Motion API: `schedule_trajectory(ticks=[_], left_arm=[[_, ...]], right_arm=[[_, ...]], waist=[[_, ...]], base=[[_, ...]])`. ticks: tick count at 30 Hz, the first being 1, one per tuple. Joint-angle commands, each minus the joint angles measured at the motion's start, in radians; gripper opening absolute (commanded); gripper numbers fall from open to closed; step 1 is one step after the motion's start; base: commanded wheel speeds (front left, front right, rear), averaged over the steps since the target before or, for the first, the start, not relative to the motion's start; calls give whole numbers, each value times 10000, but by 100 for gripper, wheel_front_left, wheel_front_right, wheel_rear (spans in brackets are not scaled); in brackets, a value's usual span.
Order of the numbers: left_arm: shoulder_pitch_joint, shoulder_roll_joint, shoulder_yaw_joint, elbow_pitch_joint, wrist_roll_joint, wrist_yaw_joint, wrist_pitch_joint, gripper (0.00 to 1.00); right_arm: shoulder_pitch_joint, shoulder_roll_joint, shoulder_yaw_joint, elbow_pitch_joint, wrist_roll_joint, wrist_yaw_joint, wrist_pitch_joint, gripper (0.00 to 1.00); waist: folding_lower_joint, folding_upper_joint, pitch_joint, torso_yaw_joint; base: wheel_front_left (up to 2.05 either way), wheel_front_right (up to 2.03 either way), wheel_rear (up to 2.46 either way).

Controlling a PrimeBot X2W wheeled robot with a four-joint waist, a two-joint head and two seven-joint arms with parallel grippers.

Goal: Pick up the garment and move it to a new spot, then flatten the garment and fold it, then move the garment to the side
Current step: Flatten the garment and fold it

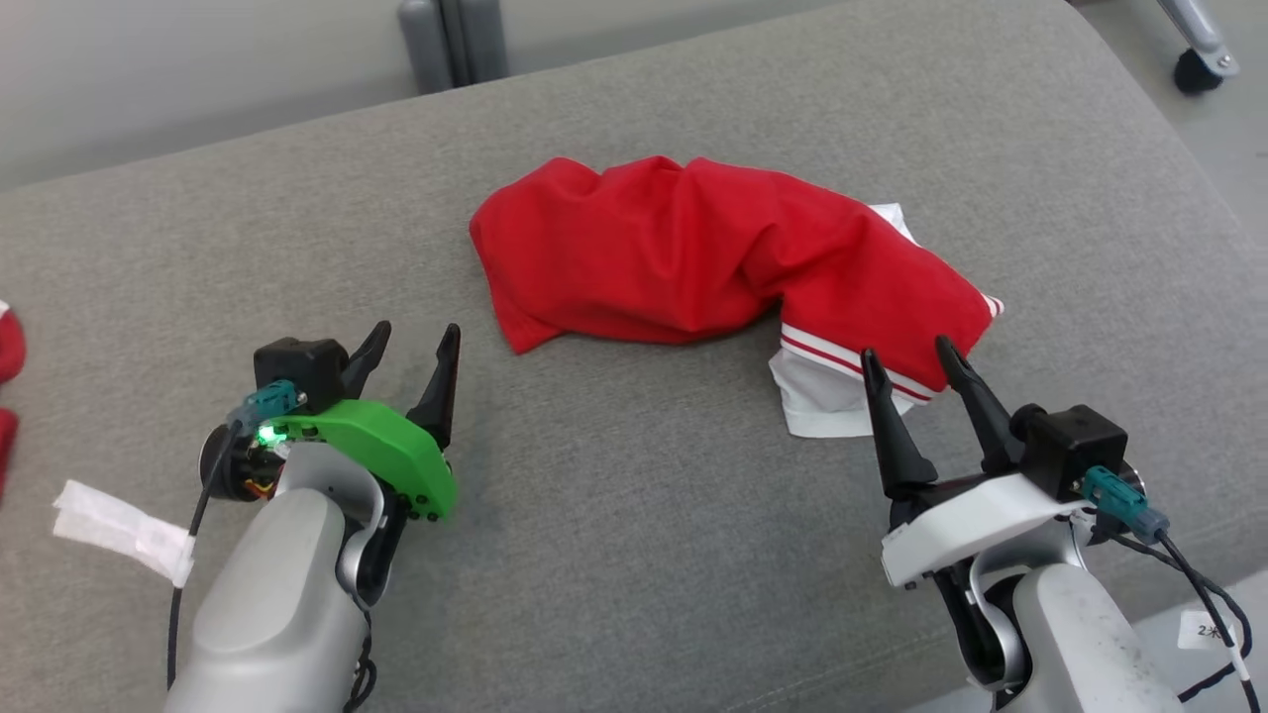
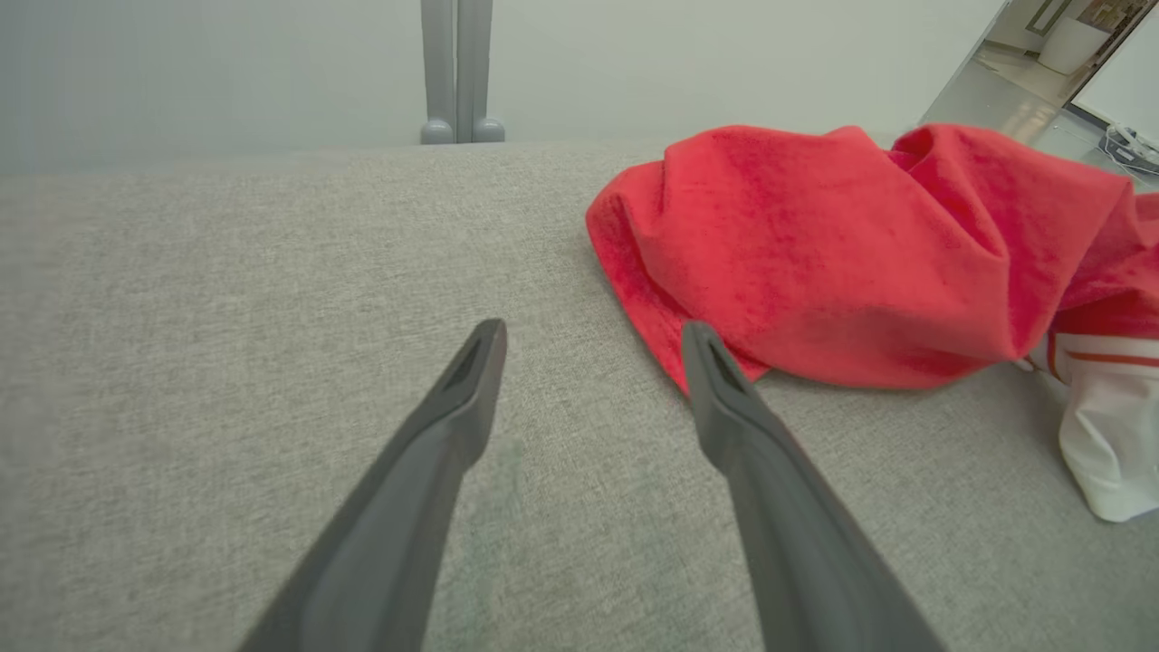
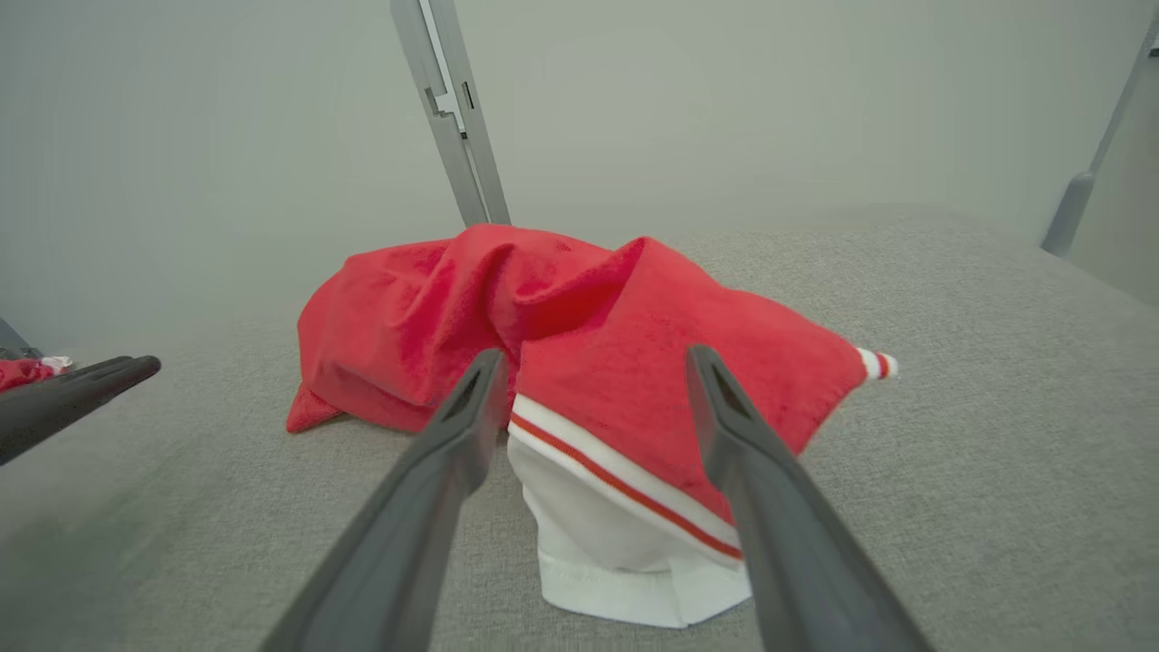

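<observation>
A crumpled red garment [image 1: 693,253] with a white, red-striped end [image 1: 827,396] lies bunched on the grey fabric surface [image 1: 634,555]. My left gripper [image 1: 414,342] is open, held above the cloth surface to the garment's left, apart from it; in the left wrist view the garment [image 2: 860,254] lies just right of the open fingertips [image 2: 593,340]. My right gripper [image 1: 911,358] is open, its tips at the garment's striped white end. In the right wrist view the garment [image 3: 579,317] lies between and beyond the open gripper [image 3: 593,367], nothing clamped.
A white taped strip [image 1: 124,530] lies at the left near my left forearm. Red cloth [image 1: 8,381] peeks in at the left edge. A grey post [image 1: 456,40] stands behind the surface, and a caster wheel [image 1: 1197,71] is on the floor at the upper right.
</observation>
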Motion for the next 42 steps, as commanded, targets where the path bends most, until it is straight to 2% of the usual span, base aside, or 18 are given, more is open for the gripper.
schedule_trajectory(ticks=[1, 7, 16, 17, 18, 21, 29, 38, 42], left_arm=[[-337, 62, -113, 208, -134, -14, 133, 100], [-1152, 23, -485, 1384, -327, -16, 723, 100], [-1802, -245, -630, 2659, -559, 89, 983, 100], [-1846, -293, -706, 2816, -552, 80, 1068, 93], [-1874, -341, -788, 2911, -541, 64, 1114, 0], [-1893, -506, -902, 3009, -755, 6, 1050, 0], [-1711, -583, -640, 1596, -1744, -9, -644, 0], [-354, -31, -446, -2402, -2455, -11, -1158, 0], [511, 209, -205, -4291, -2830, 179, -1089, 0]], right_arm=[[-190, -4, 57, 83, 77, -10, -124, 100], [-364, -2, 224, 338, 245, -10, -375, 100], [-471, -4, 233, 606, 266, -10, -535, 100], [-487, -4, 227, 619, 253, -10, -549, 100], [-481, -4, 206, 637, 227, -10, -560, 100], [-453, -7, 97, 664, 151, -10, -537, 100], [-232, -11, -175, 494, -54, -10, -392, 100], [45, -14, -356, 283, -197, -10, -106, 100], [168, -11, -387, 217, -200, -10, -13, 100]], waist=[[0, 0, 792, -868], [0, 0, 1141, -1247], [0, 0, 1213, -1346], [0, 0, 1194, -1333], [0, 0, 1170, -1309], [0, 0, 1085, -1170], [0, 0, 724, -175], [0, 0, 129, 1151], [0, 0, -126, 1490]], base=[[0, 0, 0], [0, 0, 0], [0, 0, 0], [0, 0, 0], [0, 0, 0], [0, 0, 0], [0, 0, 0], [0, 0, 0], [0, 0, 0]])
